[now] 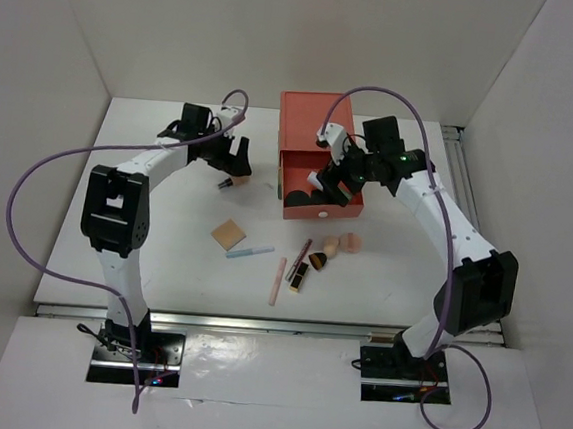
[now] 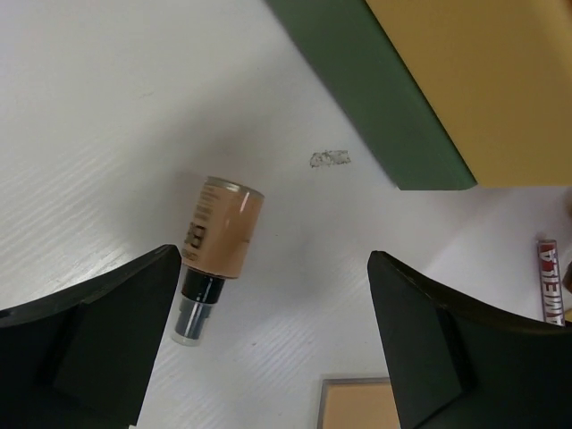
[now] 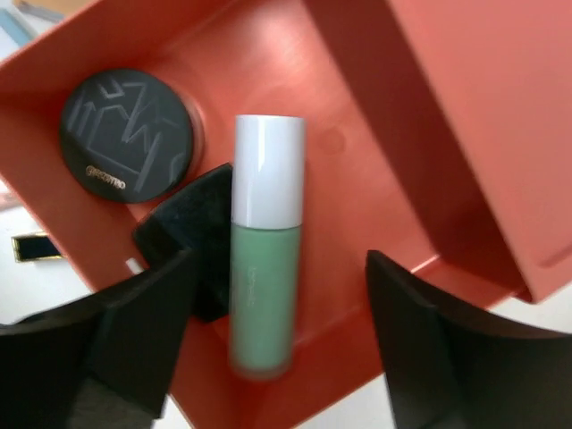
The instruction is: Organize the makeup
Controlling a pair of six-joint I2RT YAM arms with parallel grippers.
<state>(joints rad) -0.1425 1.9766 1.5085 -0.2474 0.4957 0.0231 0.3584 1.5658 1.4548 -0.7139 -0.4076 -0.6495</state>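
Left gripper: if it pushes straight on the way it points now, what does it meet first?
Probably the tan bottle lying on the white table. It sits beyond the fingers of the open left gripper, closer to the one on the view's left. Depth is unclear, so bare table beside it is possible.

A tan bottle (image 2: 217, 246) lies on the table (image 2: 107, 107) beyond the left gripper's (image 2: 273, 268) 2 spread fingers (image 2: 89, 349)
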